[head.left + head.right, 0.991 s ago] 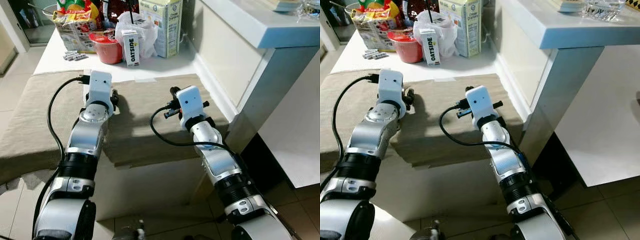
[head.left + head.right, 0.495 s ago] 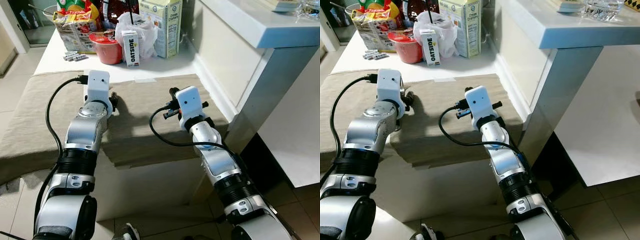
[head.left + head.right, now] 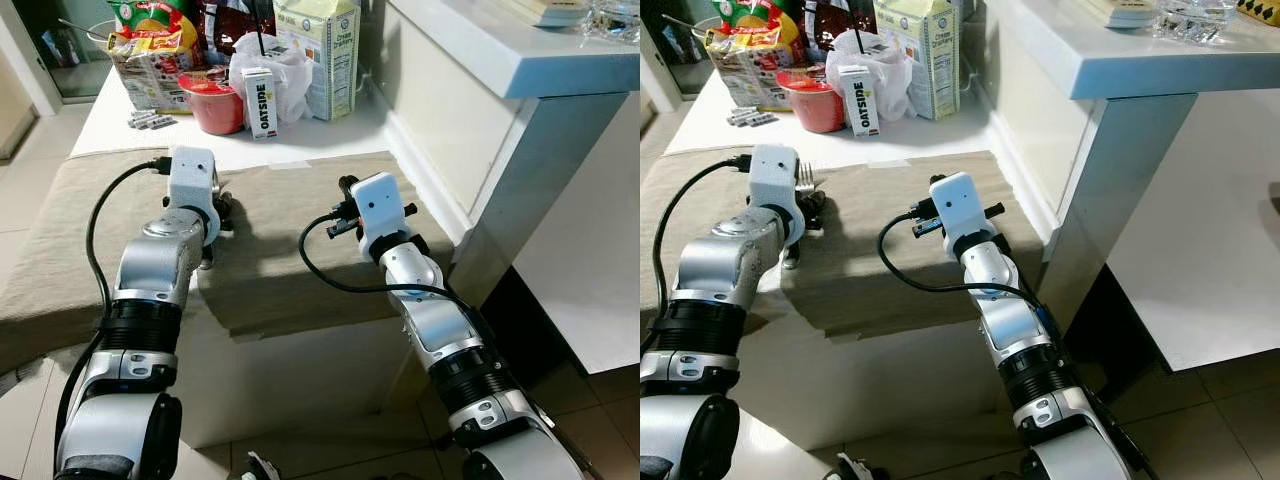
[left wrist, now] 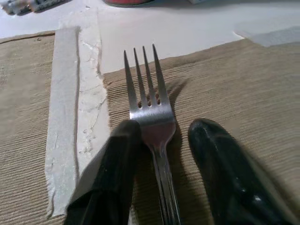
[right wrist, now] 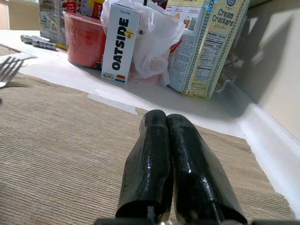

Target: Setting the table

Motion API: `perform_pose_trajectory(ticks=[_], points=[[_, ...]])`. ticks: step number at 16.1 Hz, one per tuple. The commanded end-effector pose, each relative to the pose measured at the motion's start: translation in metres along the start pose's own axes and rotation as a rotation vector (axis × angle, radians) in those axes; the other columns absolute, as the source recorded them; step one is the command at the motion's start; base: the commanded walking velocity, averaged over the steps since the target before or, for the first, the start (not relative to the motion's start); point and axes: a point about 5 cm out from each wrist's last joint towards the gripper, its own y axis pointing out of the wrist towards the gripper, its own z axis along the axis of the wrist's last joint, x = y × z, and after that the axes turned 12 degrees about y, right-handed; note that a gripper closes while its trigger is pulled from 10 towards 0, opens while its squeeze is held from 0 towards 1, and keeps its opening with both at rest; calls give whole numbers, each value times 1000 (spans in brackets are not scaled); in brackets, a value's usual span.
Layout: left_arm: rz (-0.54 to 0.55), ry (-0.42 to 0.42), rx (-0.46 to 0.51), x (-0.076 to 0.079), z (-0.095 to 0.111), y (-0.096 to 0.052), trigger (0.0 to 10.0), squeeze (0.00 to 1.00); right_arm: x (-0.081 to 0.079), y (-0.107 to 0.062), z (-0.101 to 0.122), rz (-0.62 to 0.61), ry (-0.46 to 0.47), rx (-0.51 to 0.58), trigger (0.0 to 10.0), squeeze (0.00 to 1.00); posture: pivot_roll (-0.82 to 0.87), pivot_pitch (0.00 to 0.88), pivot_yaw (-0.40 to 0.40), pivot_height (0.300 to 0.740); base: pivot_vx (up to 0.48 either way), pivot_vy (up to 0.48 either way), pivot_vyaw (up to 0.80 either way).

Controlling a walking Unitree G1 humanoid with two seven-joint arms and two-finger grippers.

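A silver fork (image 4: 149, 110) lies flat on the brown woven placemat (image 3: 290, 250), tines pointing toward the white table top (image 3: 330, 135). My left gripper (image 4: 165, 130) is open, one black finger on each side of the fork's neck. One finger (image 4: 117, 159) touches the fork; the other (image 4: 220, 164) stands off it. From the head, the tines (image 3: 805, 177) stick out past the left wrist. My right gripper (image 5: 166, 119) is shut and holds nothing, low over the middle of the mat.
At the table's back stand a red bowl (image 3: 213, 100), an Oatside carton (image 3: 259, 103), a white plastic bag (image 3: 290, 65), a cream cracker box (image 3: 318, 45) and snack packets (image 3: 150, 50). A white counter (image 3: 500, 50) rises on the right. A pale tape strip (image 4: 65, 117) lies beside the fork.
My left arm has sunk a little and turned, and the fork's tines now show beyond its wrist. The right arm has stayed put.
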Motion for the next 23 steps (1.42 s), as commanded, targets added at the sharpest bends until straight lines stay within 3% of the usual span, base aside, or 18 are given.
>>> perform_pose_trajectory(ticks=[1,7,10,14,17,20,21,23], points=[[-80,47,-172,19,-43,3,0,0,-1,2,3,4,-4,1,10000,0,48,37,17,727,0,0,0],[-33,107,-139,16,-44,5,0,0,0,1,2,1,-6,-5,10000,0,43,43,16,727,0,0,0],[33,51,-26,8,-23,3,0,0,1,1,2,-3,-6,-4,10000,0,41,46,15,727,0,0,0],[143,-36,223,-13,33,-20,0,0,2,1,3,-4,-7,-6,10000,0,45,47,9,727,0,0,0],[191,-10,336,-24,63,-35,0,0,2,2,2,-1,-6,-7,10000,0,51,45,7,727,0,0,0],[198,-3,352,-25,67,-38,0,0,1,2,3,0,-6,-5,10000,0,53,42,8,727,0,0,0],[224,39,385,-28,67,-47,0,0,2,3,3,-4,-4,-2,10000,0,53,42,8,727,0,0,0],[245,47,424,-32,61,-57,0,0,3,3,4,-11,6,6,10000,0,56,37,6,727,0,0,0]])
